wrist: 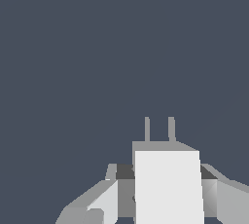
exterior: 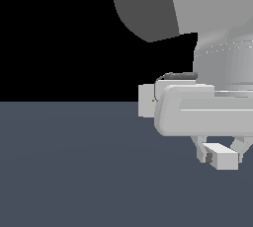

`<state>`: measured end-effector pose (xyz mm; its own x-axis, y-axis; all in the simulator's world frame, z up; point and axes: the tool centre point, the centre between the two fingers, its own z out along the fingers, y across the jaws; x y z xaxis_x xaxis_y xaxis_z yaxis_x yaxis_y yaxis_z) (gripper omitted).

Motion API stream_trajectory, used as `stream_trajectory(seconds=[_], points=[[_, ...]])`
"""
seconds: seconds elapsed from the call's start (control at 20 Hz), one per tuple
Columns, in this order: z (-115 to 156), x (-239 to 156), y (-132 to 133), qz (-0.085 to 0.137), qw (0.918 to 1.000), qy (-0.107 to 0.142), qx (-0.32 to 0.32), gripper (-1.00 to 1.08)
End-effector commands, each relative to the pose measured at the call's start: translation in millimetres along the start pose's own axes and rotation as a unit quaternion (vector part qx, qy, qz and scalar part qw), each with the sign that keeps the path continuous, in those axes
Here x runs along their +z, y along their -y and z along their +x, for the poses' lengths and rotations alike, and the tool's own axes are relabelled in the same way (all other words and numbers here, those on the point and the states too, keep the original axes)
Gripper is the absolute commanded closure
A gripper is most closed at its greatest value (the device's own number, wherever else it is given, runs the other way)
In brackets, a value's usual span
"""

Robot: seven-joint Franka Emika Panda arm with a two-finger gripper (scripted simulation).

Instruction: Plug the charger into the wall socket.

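Two things matter here. On the exterior view's left, the wall socket (exterior: 146, 100) stands upright, half hidden behind my arm. Further right, my fingers (exterior: 220, 155) are clamped on the charger (exterior: 225, 156), lifted off the counter (exterior: 74, 171), so its prongs (wrist: 159, 128) can point outward.

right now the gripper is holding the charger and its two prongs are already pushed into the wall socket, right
Not quite. The gripper does hold the charger, but the prongs are not in the wall socket. The wrist view shows both prongs bare against the floor, and the exterior view shows the socket standing apart, toward that view's left.
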<state>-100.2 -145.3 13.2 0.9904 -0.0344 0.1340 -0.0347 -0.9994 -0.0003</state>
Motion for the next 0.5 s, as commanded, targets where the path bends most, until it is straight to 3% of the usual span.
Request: stream_trajectory(seconds=[0.0, 0.45], points=[[4, -3, 3, 0.000, 1.0000, 0.000, 0.001, 1.08], [45, -28, 30, -0.002, 0.9999, -0.001, 0.016, 1.08]])
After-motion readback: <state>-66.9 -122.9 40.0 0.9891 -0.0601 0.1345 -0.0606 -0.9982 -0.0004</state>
